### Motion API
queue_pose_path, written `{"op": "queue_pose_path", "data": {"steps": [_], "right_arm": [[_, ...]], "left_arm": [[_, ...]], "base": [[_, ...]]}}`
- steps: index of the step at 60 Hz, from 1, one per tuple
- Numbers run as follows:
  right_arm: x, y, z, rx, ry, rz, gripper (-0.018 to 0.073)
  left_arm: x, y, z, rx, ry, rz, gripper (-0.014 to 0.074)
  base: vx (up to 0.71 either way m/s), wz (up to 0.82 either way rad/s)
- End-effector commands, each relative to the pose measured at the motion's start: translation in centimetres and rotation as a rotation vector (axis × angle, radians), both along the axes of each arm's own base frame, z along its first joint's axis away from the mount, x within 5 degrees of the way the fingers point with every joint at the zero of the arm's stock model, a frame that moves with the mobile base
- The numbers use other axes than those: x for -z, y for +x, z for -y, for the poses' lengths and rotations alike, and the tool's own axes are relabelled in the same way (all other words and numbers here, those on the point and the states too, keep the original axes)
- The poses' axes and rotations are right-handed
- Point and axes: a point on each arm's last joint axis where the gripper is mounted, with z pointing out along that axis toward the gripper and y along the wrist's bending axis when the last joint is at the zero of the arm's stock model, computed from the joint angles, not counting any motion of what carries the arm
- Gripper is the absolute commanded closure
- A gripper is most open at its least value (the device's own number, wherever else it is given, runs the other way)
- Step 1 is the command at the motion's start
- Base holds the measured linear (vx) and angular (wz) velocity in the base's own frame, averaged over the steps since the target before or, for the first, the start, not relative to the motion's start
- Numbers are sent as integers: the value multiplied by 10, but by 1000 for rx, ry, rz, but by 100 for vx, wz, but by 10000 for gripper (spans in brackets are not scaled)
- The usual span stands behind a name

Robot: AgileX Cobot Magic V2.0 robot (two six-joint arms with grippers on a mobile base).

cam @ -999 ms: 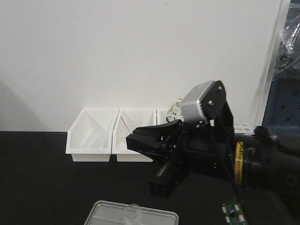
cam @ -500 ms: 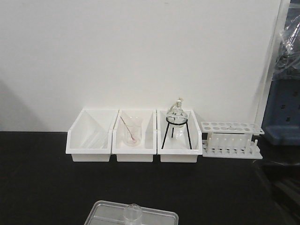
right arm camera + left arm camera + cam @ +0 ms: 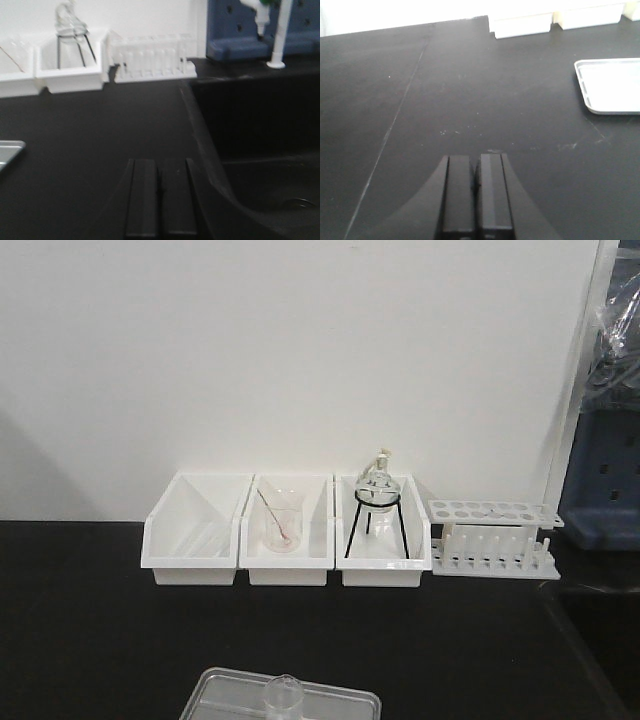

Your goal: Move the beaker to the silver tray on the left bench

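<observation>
Beaker: small clear glass, standing upright inside the silver tray, at the bottom edge of the front view; its base is cut off by the frame.
Tray: rests on the black bench, near its front; in the left wrist view only the tray's rounded left corner and raised rim show at the right edge.
Back row: three white bins side by side along the wall, then a white test-tube rack just beside them.
Open room: a wide bare stretch of black worktop lies between the bins and the tray.
Right edge: the bench drops into a dark sink beside the right gripper.
Left gripper: fingers pressed together, holding nothing, low over bare bench, well apart from the tray.
Right gripper: fingers together, holding nothing.
</observation>
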Motion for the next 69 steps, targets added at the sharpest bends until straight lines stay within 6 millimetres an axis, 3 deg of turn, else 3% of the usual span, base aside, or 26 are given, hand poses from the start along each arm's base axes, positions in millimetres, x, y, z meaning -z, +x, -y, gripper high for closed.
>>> {"op": "queue_pose_path", "data": {"steps": [1, 8, 69], "right_arm": [[-10, 1, 1, 13, -64, 147, 574], [-12, 1, 1, 3, -164, 169, 573], [-10, 1, 0, 1, -138, 148, 573]], "left_arm": [[0, 2, 1, 9, -5, 62, 595], [0, 2, 1, 9, -5, 61, 595], [0, 2, 1, 9, -5, 61, 595]], "base": [[0, -1], [0, 0], [0, 0]]}}
